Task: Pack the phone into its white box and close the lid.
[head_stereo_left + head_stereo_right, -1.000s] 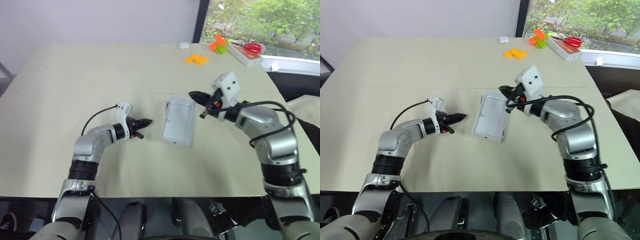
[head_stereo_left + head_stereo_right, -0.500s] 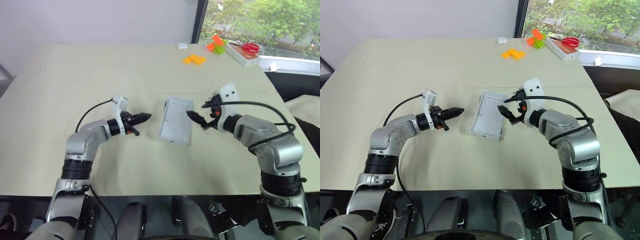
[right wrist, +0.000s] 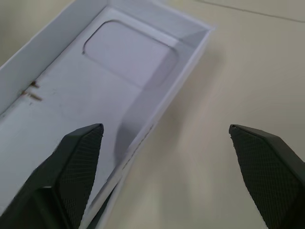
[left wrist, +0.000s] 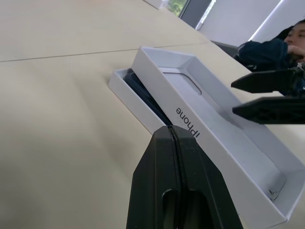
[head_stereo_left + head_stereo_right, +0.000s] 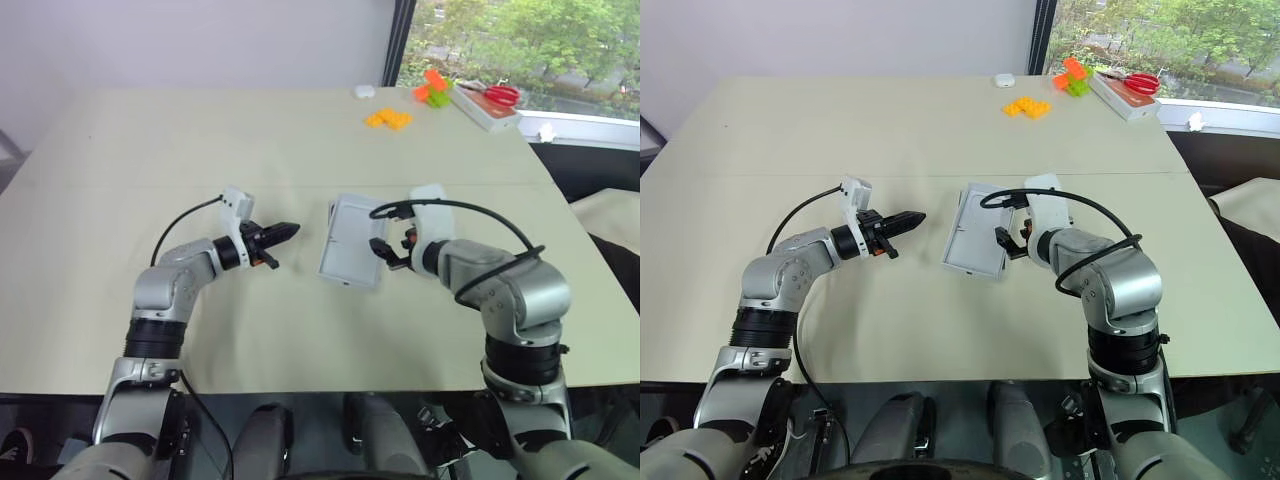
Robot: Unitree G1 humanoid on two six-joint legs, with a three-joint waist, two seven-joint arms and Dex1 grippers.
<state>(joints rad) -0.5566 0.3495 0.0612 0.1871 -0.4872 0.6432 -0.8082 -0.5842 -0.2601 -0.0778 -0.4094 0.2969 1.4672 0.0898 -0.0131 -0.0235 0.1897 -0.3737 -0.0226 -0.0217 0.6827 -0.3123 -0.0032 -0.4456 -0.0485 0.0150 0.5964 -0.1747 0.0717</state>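
Matt white cardboard lid (image 4: 209, 124), textured black plastic fingers (image 3: 81, 152), smooth beige table (image 5: 200, 140).

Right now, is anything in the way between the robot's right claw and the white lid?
Nothing visible. The right gripper is open, one finger over the upturned lid's inside and the other over bare table, so the lid's side wall sits in the gap. The phone shows as a dark strip under the lid's edge.

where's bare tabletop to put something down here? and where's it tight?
Free: the near strip of the beige table in front of both arms, and the wide stretch beyond the open white cardboard box. Tight: around the box, with the shut left gripper and open right gripper flanking it. The far right corner holds orange blocks and red scissors.
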